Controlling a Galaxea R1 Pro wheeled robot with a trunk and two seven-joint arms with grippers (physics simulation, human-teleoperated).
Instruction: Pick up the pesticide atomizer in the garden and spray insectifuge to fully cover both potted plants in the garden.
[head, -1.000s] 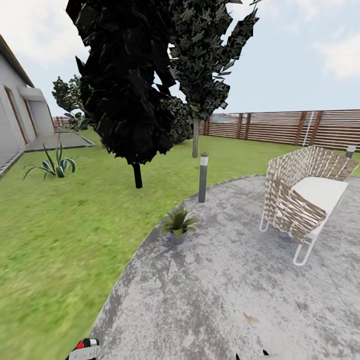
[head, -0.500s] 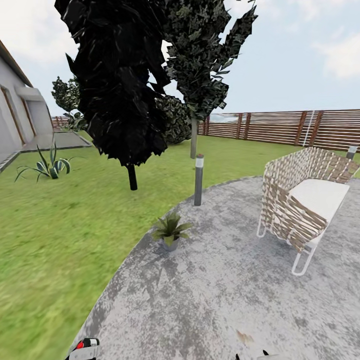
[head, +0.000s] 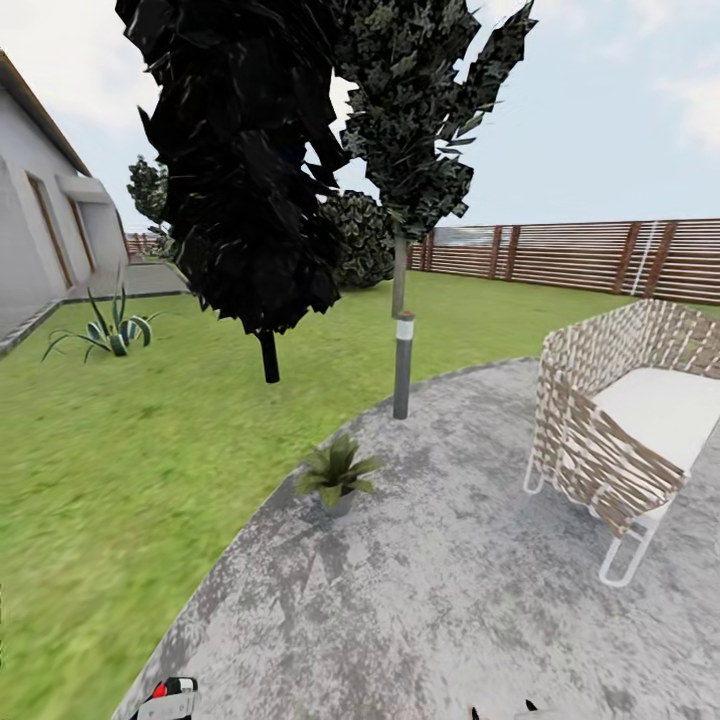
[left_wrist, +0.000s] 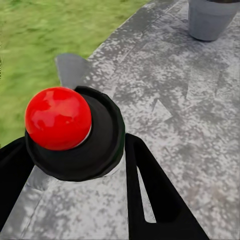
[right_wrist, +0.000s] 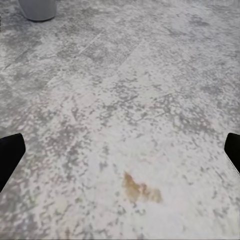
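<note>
No readable text, label, number or sign on anything

Left gripper (left_wrist: 75, 165) clamped on pesticide atomizer (left_wrist: 75, 132), red tip up; grey pot (left_wrist: 209, 19) beyond on paved patch (left_wrist: 175, 100)

Potted plant (head: 335, 472) on paved patch (head: 450, 600) edge — lawn (head: 120, 450) left, chair (head: 625, 420) right, fence (head: 580, 255) behind.

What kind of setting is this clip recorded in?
A simulated home garden, most likely: a green lawn beside a round grey paved patch, a brown slatted fence behind, and a woven garden chair on the paving.
</note>
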